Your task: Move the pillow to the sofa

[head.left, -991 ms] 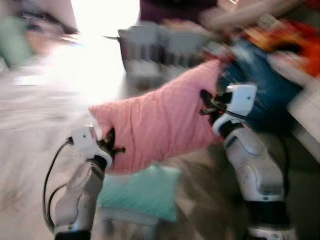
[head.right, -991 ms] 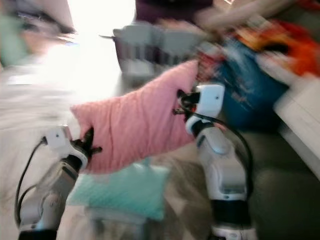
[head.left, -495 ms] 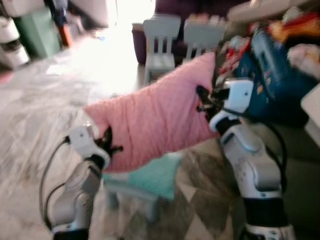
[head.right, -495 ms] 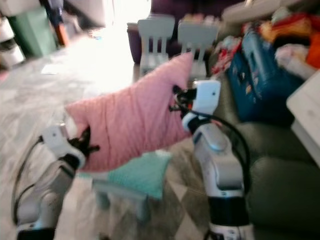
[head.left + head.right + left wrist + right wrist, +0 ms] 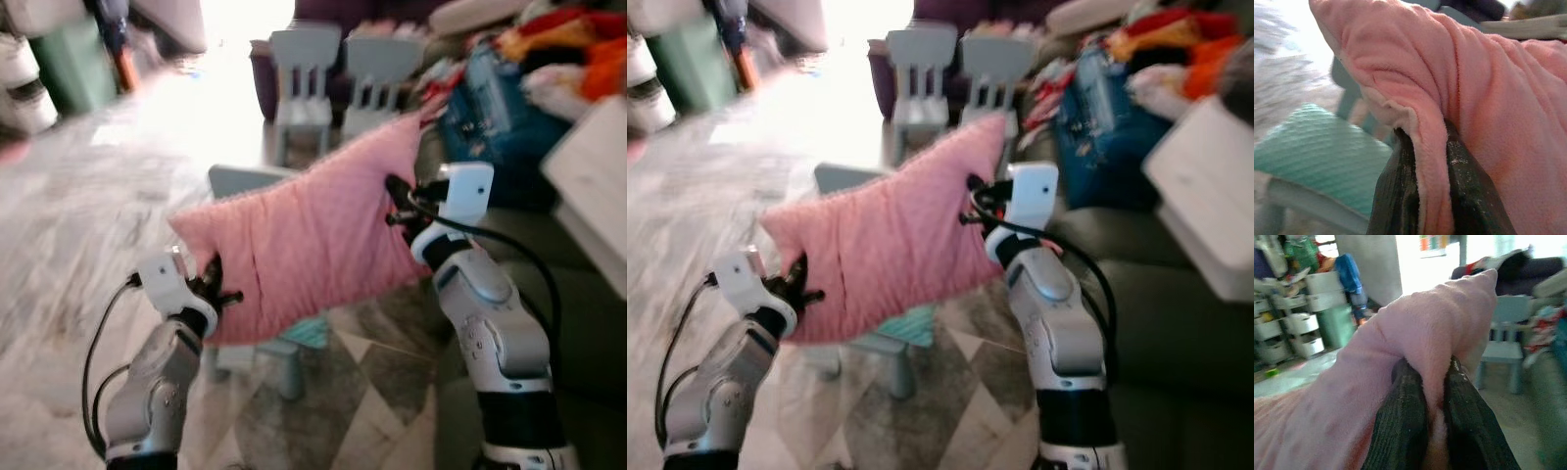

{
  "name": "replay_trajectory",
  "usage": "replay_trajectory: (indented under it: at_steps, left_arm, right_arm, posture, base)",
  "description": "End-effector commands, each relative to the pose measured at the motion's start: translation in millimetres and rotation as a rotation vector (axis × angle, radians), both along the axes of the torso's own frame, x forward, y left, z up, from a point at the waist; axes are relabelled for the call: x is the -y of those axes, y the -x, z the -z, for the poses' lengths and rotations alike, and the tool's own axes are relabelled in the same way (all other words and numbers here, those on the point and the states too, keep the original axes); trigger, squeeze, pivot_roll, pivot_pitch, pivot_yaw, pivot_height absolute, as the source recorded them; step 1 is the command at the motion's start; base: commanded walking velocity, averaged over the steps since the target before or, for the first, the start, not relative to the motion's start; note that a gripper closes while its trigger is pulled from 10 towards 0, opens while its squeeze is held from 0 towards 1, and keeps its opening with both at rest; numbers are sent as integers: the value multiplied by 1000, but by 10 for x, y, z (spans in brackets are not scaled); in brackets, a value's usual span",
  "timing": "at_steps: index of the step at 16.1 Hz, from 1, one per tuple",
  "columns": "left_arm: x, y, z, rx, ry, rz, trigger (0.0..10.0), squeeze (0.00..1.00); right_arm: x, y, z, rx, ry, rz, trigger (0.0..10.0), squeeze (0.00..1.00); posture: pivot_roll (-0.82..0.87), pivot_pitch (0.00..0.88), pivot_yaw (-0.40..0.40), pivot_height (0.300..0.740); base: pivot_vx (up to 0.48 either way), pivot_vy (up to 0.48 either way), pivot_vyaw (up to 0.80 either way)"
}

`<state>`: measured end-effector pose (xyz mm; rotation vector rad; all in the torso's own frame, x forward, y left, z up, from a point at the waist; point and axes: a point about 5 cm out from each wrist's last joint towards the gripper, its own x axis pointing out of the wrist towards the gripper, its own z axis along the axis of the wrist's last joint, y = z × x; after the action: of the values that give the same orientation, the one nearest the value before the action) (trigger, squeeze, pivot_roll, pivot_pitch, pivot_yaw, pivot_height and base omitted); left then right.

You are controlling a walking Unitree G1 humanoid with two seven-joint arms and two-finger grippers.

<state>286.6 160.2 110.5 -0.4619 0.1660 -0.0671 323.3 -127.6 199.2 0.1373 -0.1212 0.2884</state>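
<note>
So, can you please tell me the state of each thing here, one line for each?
pink pillow: lifted off the floor, tilted, gripped at both ends.
left gripper: shut on the pillow's lower edge.
right gripper: shut on the pillow's upper edge.
teal cushion: lying on a small chair, below the pillow.
two other small chairs: upright, unoccupied.

Pillow (image 5: 313, 245) pink, fuzzy fleece. Fingers (image 5: 1400, 196) black on both grippers; arms silver with white wrist housings. Small cushion (image 5: 1312, 156) teal, fine ribbed stripe, on a pale blue-grey kids' chair. 2 other kids' chairs (image 5: 306, 78) same pale blue-grey. Floor (image 5: 78, 196) grey-white marbled; sofa (image 5: 1176, 323) dark grey-green. Bag (image 5: 1107, 122) blue.
</note>
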Motion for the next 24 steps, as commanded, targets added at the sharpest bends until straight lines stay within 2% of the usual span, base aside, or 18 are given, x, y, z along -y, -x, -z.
replay_trajectory:
  at_steps: [1, 7, 24]
  left_arm:
    - [3, -37, -84, 31, -8, 2, 10000, 0]
    - [4, -36, -88, 24, 1, 0, 10000, 0]
    - [14, -53, -72, 2, -1, 18, 10000, 0]
  right_arm:
    - [-21, 2, -94, 37, -4, -8, 10000, 0]
    - [-39, 7, -76, 28, -4, -10, 10000, 0]
    - [-52, -3, -50, 15, 13, -3, 10000, 0]
  posture:
    - [-129, 27, -46, 740]
    - [-129, 36, -45, 740]
    - [-130, 41, -38, 740]
  base:
    - [0, 0, 0]
    - [0, 45, 0]
    - [0, 480, 0]
